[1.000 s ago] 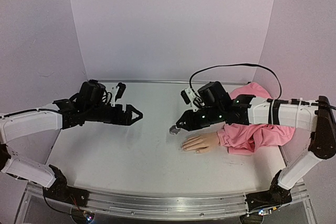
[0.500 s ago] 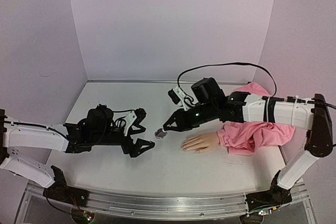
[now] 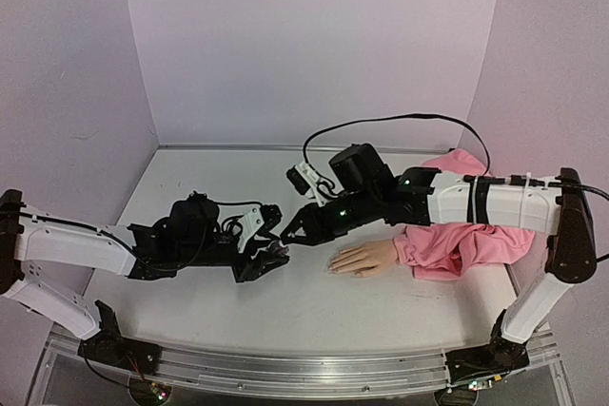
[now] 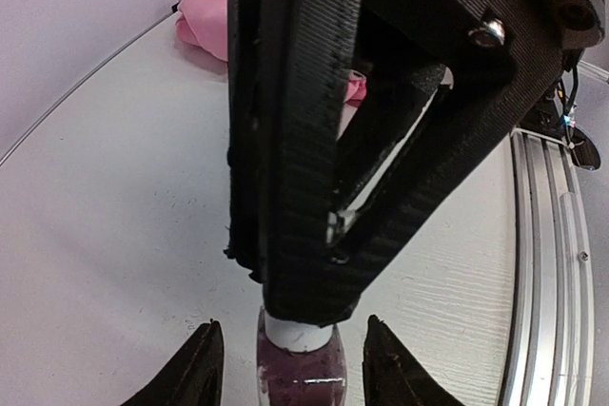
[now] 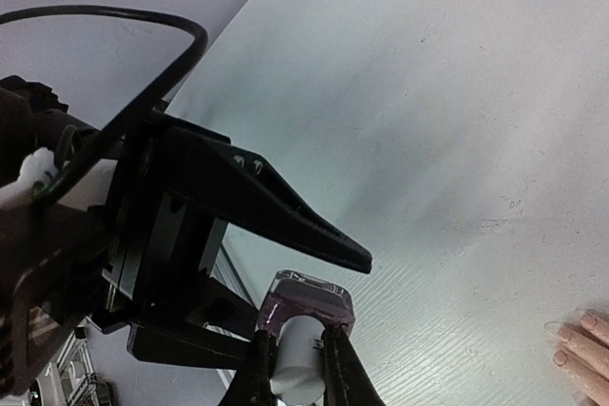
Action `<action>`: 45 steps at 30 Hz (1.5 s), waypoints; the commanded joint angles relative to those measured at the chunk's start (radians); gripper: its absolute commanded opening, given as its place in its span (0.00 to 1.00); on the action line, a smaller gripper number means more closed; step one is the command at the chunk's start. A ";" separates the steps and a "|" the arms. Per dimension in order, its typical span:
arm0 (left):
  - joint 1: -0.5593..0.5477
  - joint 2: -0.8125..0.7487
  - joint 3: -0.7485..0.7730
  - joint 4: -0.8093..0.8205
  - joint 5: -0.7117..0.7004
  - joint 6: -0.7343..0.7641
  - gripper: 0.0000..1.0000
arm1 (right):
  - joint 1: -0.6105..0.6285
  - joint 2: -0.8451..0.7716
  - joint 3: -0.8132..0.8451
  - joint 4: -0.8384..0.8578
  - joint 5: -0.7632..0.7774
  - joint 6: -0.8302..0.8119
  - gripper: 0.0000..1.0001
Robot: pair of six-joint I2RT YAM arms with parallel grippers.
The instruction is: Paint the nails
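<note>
Right gripper [image 5: 297,379] clamps the polish bottle [image 5: 306,303] by its white cap [image 5: 291,354]; I note left gripper [image 4: 291,349] open, jaws flanking it.

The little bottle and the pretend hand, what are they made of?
The bottle looks like clear, shiny glass or hard plastic with dark purple polish showing through; its cap looks like smooth white plastic. The pretend hand looks like matte, skin-coloured rubber or plastic, hard to tell which. Its sleeve is soft pink cloth, since it bunches and folds.
</note>
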 commanded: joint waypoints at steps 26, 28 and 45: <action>-0.023 -0.032 0.048 0.054 -0.033 0.041 0.09 | 0.041 0.029 0.117 -0.091 0.096 -0.084 0.00; -0.022 -0.045 0.047 0.050 0.050 0.036 0.04 | 0.041 0.015 0.119 -0.091 0.058 -0.169 0.00; 0.131 -0.152 0.216 -0.144 0.674 -0.136 0.00 | 0.009 -0.035 0.157 -0.103 -0.378 -0.634 0.01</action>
